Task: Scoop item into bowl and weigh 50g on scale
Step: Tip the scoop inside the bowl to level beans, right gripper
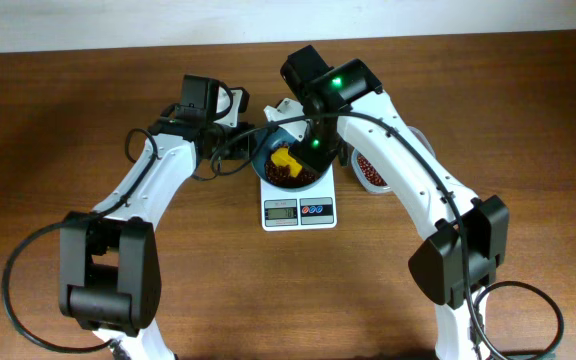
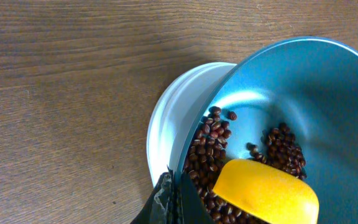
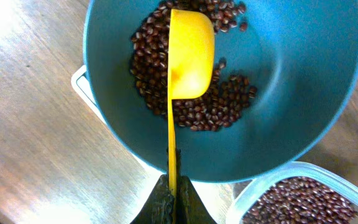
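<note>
The small dark red-brown beans [image 3: 145, 74] lie as a loose heap at the bottom of the round teal-blue bowl [image 3: 303, 93], and this bowl stands on the small white square digital scale [image 1: 299, 212]. A yellow plastic scoop [image 3: 190, 53] is inside the bowl, its cup low over the beans; whether it touches them I cannot tell. The right gripper [image 3: 173, 193] is closed on the end of the thin handle of the scoop. The left gripper [image 2: 169, 196] is closed on the rim of the bowl at its left side. Just beside the bowl, on its right, stands a clear plastic container [image 3: 253, 183] with more of the same beans. All stands on a brown wooden table [image 2: 55, 93]
</note>
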Motion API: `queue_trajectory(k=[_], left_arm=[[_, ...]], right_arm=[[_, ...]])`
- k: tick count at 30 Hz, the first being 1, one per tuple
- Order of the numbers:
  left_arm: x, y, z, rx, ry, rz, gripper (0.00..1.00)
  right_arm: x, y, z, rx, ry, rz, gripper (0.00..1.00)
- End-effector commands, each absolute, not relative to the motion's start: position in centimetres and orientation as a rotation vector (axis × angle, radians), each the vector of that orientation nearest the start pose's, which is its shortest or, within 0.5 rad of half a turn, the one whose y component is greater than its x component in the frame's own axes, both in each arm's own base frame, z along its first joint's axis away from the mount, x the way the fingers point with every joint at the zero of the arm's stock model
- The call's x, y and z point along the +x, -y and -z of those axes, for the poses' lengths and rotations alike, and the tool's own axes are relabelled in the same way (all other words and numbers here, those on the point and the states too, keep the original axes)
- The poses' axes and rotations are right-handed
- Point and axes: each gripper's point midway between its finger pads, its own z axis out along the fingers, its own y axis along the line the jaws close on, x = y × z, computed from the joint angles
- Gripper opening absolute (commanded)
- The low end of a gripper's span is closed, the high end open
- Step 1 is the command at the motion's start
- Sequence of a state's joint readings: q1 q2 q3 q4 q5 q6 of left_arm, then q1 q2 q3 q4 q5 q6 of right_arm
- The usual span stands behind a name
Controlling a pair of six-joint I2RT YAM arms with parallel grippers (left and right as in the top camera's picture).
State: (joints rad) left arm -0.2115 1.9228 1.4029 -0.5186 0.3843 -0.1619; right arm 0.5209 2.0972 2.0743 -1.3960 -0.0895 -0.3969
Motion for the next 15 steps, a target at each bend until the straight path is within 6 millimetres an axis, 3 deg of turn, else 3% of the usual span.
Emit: queue_trajectory(k=[1, 7, 15], left_arm=[[45.2, 16.7, -9.4, 0.199, -2.605, 0.656, 0.0], [45.2, 16.7, -9.4, 0.199, -2.605, 0.656, 0.0], [45.3, 16.5, -9.4, 0.195, -2.606, 0.638, 0.0]], right_arm=[[36.0, -24.0, -17.0, -1.341, -2.637, -0.263, 0.04], [36.3, -23.1, -18.9, -1.26, -2.618, -0.419, 0.04], [37.3, -21.5, -19.2, -1.187, -2.633, -0.447, 0.04]])
